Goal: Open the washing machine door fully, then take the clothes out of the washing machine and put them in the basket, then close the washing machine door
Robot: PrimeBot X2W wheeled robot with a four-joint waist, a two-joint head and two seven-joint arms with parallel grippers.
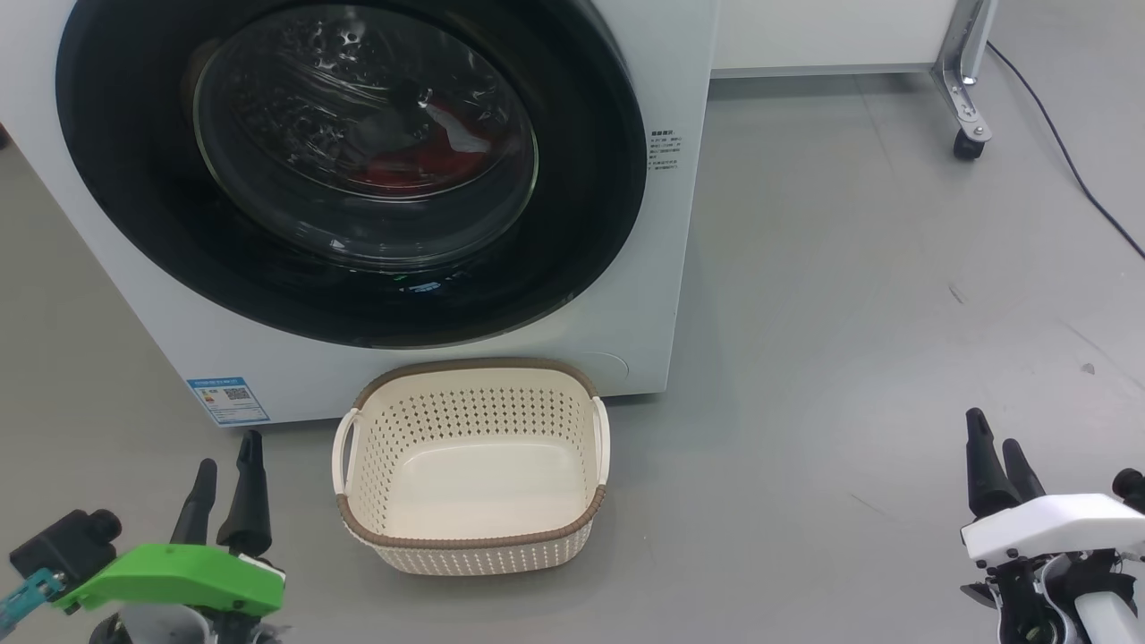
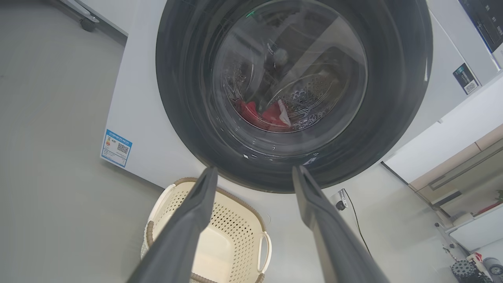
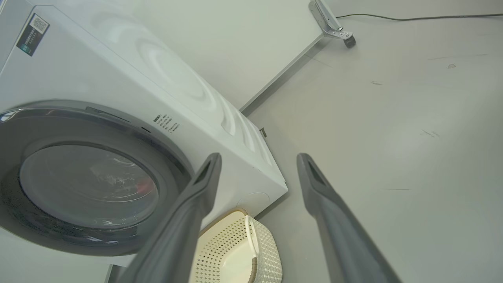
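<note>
**Door Closed, Laundry in Drum, Both Grippers Free**

Nearest the robot, the left gripper (image 1: 230,454) hangs over the grey floor (image 1: 850,313) at the lower left. Its two dark fingers stand apart and grip nothing. The right gripper (image 1: 993,434) sits at the lower right, well apart from the machine, its fingers likewise apart and bare.

Between and beyond them, the basket (image 1: 465,542) stands upright on the floor with its cream bottom fully visible. Its far rim is just beside the foot of the washing machine (image 1: 680,268); whether the two touch cannot be told. A blue label sticker (image 1: 228,400) sits at the lower left corner of the machine's front, left of the basket.

Above the basket, the washing machine door (image 1: 125,179) lies flush against the front, closed. Through its domed glass the clothes (image 1: 402,170) show as a red heap with a white piece, low in the drum.

Farther back on the right, a castor (image 1: 971,143) of a metal frame stands on the floor, and a dark cable (image 1: 1064,152) runs past it.
</note>
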